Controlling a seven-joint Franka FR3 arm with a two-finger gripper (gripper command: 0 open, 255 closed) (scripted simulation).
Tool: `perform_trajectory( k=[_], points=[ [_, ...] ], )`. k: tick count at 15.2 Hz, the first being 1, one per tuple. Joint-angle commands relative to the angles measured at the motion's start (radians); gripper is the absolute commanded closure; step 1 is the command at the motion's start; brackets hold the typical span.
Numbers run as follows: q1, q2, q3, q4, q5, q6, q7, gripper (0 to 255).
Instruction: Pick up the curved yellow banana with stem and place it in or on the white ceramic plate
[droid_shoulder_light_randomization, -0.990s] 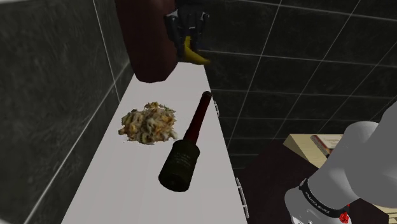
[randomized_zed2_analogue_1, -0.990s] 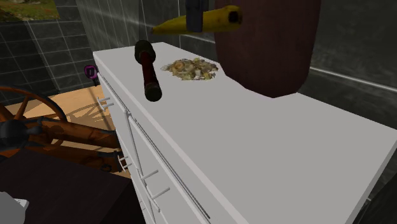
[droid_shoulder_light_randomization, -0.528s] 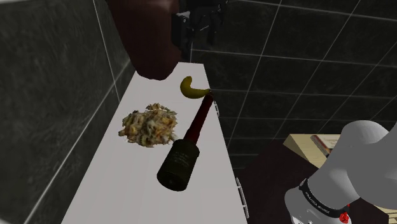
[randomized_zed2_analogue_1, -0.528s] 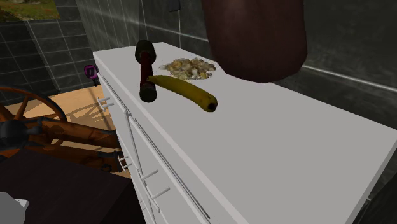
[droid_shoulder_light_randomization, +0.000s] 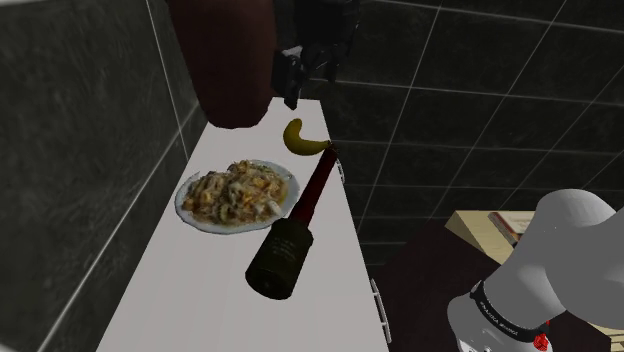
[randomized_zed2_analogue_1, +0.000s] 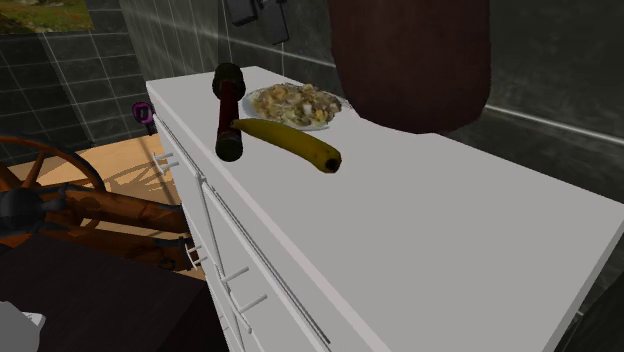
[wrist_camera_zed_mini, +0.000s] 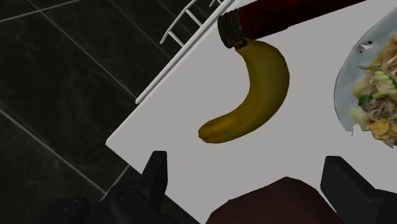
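The yellow banana (droid_shoulder_light_randomization: 303, 140) lies on the white counter, its stem end touching the mouth of a dark bottle (droid_shoulder_light_randomization: 290, 235). From the second exterior view, the banana (randomized_zed2_analogue_1: 290, 146) rests just in front of the white plate (randomized_zed2_analogue_1: 310, 127), which holds a heap of food. The plate (droid_shoulder_light_randomization: 182, 200) stands beside the bottle, apart from the banana. My black gripper (droid_shoulder_light_randomization: 308, 80) hangs open above the banana, holding nothing. In the wrist view the banana (wrist_camera_zed_mini: 251, 95) lies beyond my gripper (wrist_camera_zed_mini: 249, 181), whose fingers stand wide apart, with the plate's rim (wrist_camera_zed_mini: 341, 95) off to one side.
A large dark maroon object (droid_shoulder_light_randomization: 225, 60) hangs over the counter's far end by the tiled wall, close beside my gripper. The counter's front edge (randomized_zed2_analogue_1: 250, 240) drops off above white drawers. A wooden wheel (randomized_zed2_analogue_1: 40, 200) stands on the floor below.
A second ago my gripper held the banana in the air; it has opened and the banana now lies on the counter. A white plate now shows under the food heap.
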Motion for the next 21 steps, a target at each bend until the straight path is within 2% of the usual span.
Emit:
perform_trajectory(
  k=[1,7,8,17,18,21],
  points=[
    [-0.001,0.001,-0.002,-0.009,-0.002,0.011,0.001,0],
    [-0.001,0.001,-0.002,-0.009,-0.002,0.011,0.001,0],
    [-0.001,0.001,-0.002,-0.009,-0.002,0.011,0.001,255],
    [-0.001,0.001,-0.002,-0.009,-0.002,0.011,0.001,255],
    [-0.001,0.001,-0.002,-0.009,-0.002,0.011,0.001,0],
    [-0.038,0.165,0.002,0.121,0.099,-0.115,0.185,0]
  ],
)
